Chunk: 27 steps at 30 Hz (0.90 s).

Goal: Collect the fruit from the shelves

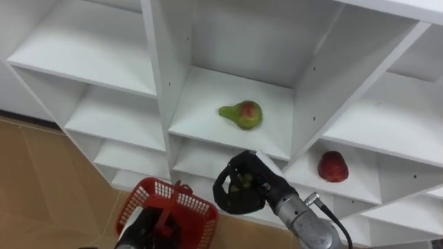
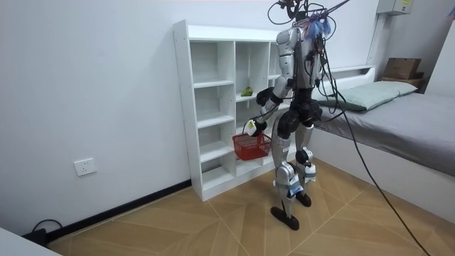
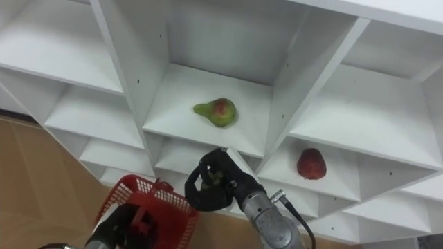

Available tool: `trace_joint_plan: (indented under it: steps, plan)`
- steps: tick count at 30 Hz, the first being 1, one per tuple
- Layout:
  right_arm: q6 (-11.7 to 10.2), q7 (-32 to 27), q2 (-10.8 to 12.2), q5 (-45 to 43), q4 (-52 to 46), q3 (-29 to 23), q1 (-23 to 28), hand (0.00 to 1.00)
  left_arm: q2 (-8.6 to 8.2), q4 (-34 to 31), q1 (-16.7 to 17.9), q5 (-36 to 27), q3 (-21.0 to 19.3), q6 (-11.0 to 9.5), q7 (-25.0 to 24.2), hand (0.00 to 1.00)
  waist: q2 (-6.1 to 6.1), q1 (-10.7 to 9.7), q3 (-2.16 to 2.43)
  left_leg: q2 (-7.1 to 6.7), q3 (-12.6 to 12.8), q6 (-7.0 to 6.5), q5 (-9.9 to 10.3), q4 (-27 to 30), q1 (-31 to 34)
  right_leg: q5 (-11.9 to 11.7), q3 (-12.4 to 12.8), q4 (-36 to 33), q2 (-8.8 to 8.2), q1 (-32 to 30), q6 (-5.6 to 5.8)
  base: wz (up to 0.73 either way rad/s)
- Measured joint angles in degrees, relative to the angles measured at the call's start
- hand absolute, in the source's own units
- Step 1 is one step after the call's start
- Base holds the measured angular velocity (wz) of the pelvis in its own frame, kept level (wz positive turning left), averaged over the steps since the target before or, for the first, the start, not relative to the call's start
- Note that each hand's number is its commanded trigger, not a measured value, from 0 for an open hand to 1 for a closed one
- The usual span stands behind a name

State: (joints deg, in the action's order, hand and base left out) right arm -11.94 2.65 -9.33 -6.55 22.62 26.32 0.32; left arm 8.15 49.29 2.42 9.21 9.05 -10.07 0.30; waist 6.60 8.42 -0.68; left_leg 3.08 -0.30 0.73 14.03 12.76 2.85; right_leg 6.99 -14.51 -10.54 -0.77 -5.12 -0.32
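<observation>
Head camera, looking down at a white closet [image 1: 304, 76] of open compartments. In the middle compartment, about midway along its shelf and set back from the front edge: a green pear [image 1: 242, 114] with a red blush, lying on its side, narrow end toward the left wall. In the compartment to the right, one shelf lower, about midway along that shelf and near its front edge: a red fruit [image 1: 333, 167], kind not to be told, well apart from the pear.

In front of the closet, below the front edge of the pear's shelf: the right hand [image 1: 261, 181], palm turned toward the camera, fingers and thumb curled closed round a small green fruit [image 1: 242, 182], mostly hidden inside the grasp. Clear of both shelves and of the pear.

At the lower left, below and left of the right hand: a red mesh basket [image 1: 187, 207], carried by its red handle [image 1: 166, 216] in the left hand [image 1: 142, 228], fingers wrapped round that handle. Inside of the basket not visible enough to tell its contents.

Room view: robot upright on both feet on a wooden floor [image 2: 213, 227], facing the closet, basket hanging before the lower shelves. Behind the closet, a white wall [image 2: 92, 85] with a socket [image 2: 85, 167] low on the room view's left; a bed [image 2: 398, 121] on the room view's right.
</observation>
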Motion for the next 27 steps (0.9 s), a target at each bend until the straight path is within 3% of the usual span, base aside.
trace_joint_plan:
  steps: [8,27]
  plan:
    - [0.0,0.0,1.1,0.0,2.1,0.0,-2.6,1.0,-1.09,-2.1,-0.8,0.0,0.4,-0.2,0.0,1.0,0.12,0.2,-0.07,-0.15,-0.5,0.0,0.0,0.7,0.7,0.0,-0.6,0.0,-0.17,-0.1,0.0,0.03]
    - [0.0,-0.1,2.3,-0.2,3.5,0.1,-2.8,1.0,-3.0,-3.5,-2.4,0.1,2.6,-0.4,0.0,1.0,0.17,0.1,-0.1,-0.81,-0.7,-0.39,-0.5,1.0,2.5,0.0,-2.2,-1.1,-1.23,-2.1,0.01,0.02]
